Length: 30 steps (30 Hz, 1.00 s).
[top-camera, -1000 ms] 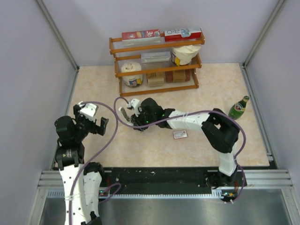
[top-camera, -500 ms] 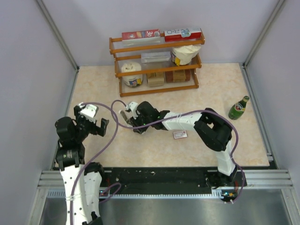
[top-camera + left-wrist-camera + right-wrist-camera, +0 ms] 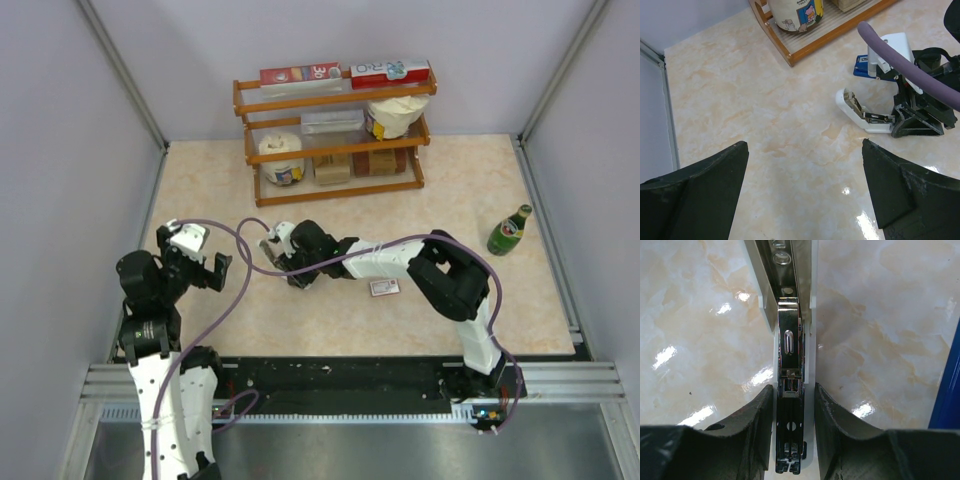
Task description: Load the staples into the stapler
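The right fingers (image 3: 752,430) clamp the hinged-open stapler (image 3: 863,118), steadying its bared magazine (image 3: 789,340) for loading, while the left fingers (image 3: 710,175), spread wide and empty, wait beside the stapler, and the staples' box (image 3: 384,287) lies on the counter (image 3: 450,200) near it, not yet fetched.

Legible txt: "30" on red box (image 3: 300,74)

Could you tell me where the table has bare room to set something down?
Bare tabletop lies between the rack and the green bottle, and left of the rack by the wall. It is crowded at centre, where the right gripper clamps the white stapler near the staple box.
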Each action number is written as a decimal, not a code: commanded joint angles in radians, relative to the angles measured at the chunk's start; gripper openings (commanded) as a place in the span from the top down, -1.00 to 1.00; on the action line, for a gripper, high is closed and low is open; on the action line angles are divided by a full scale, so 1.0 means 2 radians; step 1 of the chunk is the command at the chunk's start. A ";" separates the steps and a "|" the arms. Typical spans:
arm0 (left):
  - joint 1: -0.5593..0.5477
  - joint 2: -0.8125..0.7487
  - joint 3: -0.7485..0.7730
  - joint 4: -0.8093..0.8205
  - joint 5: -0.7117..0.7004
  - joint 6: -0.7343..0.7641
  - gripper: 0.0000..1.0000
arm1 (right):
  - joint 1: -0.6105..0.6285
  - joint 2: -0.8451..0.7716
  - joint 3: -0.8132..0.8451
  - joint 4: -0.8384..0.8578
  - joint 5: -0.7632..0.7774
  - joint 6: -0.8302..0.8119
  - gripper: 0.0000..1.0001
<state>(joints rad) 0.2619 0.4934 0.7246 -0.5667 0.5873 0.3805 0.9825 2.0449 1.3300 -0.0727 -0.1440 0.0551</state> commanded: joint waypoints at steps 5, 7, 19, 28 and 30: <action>0.006 -0.009 -0.005 0.018 0.012 0.004 -0.97 | 0.010 0.005 0.021 0.011 0.014 0.002 0.64; 0.007 -0.010 -0.006 0.018 0.011 0.004 -0.97 | 0.010 0.006 0.021 0.011 0.015 0.002 0.63; 0.010 -0.014 -0.007 0.019 0.012 0.003 -0.98 | 0.010 0.009 0.017 0.006 0.021 -0.001 0.48; 0.012 -0.014 -0.006 0.020 0.014 0.003 -0.97 | 0.022 0.008 0.015 0.006 0.036 -0.008 0.31; 0.012 -0.014 -0.007 0.020 0.015 0.003 -0.97 | 0.024 0.008 0.014 0.006 0.037 -0.007 0.29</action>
<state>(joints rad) 0.2760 0.4755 0.7143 -0.5659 0.5957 0.3805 1.0035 2.0468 1.3300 -0.0689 -0.0895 0.0463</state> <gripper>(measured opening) 0.987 0.351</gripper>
